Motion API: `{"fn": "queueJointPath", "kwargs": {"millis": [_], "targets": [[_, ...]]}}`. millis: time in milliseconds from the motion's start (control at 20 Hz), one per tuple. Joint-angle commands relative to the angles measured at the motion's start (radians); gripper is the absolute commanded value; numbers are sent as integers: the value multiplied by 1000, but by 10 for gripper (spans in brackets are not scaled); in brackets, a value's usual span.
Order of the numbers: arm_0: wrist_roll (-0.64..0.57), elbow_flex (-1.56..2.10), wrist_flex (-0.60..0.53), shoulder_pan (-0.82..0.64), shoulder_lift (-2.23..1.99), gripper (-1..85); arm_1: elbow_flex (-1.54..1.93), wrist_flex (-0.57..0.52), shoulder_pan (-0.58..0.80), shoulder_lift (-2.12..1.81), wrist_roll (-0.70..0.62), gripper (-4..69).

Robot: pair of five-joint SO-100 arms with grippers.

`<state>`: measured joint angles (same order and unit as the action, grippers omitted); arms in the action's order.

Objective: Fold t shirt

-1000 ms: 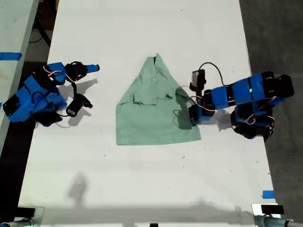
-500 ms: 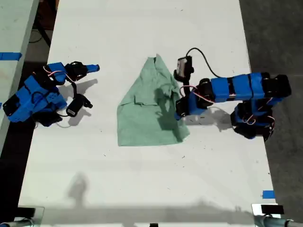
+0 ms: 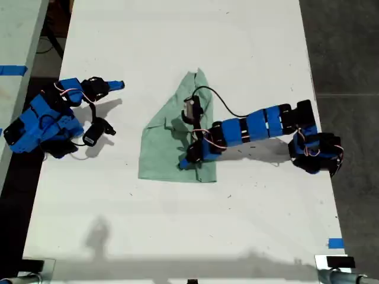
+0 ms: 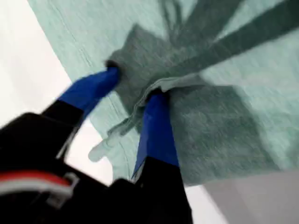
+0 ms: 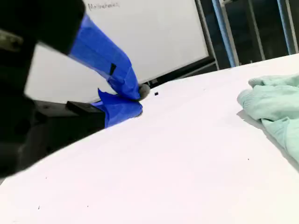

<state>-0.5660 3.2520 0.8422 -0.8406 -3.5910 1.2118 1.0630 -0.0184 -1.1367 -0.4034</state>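
The pale mint-green t shirt lies wrinkled on the white table, its exterior-view right side drawn over its middle. My first gripper reaches in from the exterior view's right and is over the shirt's lower part. In the first wrist view my first gripper is opening at a bunched fold of the t shirt. My second gripper rests shut at the exterior view's left, apart from the shirt. In the second wrist view my second gripper is shut on nothing, and an edge of the t shirt shows.
Blue tape marks the table near the exterior view's lower right corner. A second table with blue tape stands past the exterior view's left edge. Dark floor lies to the exterior view's right.
My first gripper has travelled toward the exterior view's left, carrying the shirt's edge over its body, so the shirt is narrower now. The second arm has not moved.
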Motion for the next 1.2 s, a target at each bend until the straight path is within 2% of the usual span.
{"fn": "queueJointPath", "kwargs": {"millis": [0, 200, 250, 300, 350, 450, 550, 700, 850, 950, 1150], "targets": [[2, 37, -2, 2, -8, -1, -150, 135, -26, -38, -29, 315], [2, 37, -2, 2, -8, -1, -55, 318, 17, -357, 5, 193], [2, 37, -2, 2, -8, -1, -15, 360, 35, -454, 8, 149], [2, 37, -2, 2, -8, -1, 44, 385, 57, -554, -6, 47], [2, 37, -2, 2, -8, -1, 138, 388, 77, -667, -8, 25], [2, 37, -2, 2, -8, -1, 416, 350, 123, -927, 35, 22], [2, 37, -2, 2, -8, -1, 816, 236, 172, -1232, 60, 22], [2, 37, -2, 0, -8, -1, 1427, -9, 244, -1681, -6, 22], [2, 37, -2, 0, -8, -1, 1864, -107, 255, -2031, -123, 22], [5, 38, -3, 0, -8, -1, 1904, 167, 278, -2379, -156, 22], [6, 38, -5, 5, -8, -1, 1902, 195, 270, -2368, -94, 22]]}}
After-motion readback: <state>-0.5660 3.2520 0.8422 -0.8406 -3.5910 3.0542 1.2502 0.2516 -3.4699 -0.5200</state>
